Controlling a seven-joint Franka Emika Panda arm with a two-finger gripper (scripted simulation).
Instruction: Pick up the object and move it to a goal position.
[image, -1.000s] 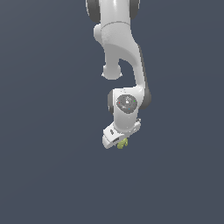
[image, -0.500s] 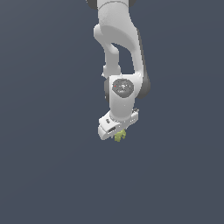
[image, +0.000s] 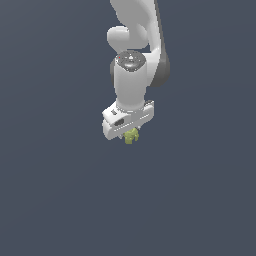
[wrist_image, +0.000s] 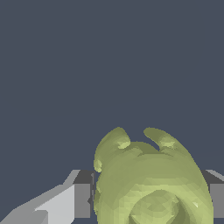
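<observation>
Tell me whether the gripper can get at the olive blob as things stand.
Yes, it looks so, and seems to have it already: in the wrist view the olive blob sits between the two fingers, and in the exterior view it hangs just under the gripper. Nothing else is near it.

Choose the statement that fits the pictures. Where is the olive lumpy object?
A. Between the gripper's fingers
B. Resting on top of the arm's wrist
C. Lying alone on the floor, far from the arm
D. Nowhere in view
A: the olive object sits at the gripper's tip, and in the wrist view a finger flanks it on each side.
</observation>
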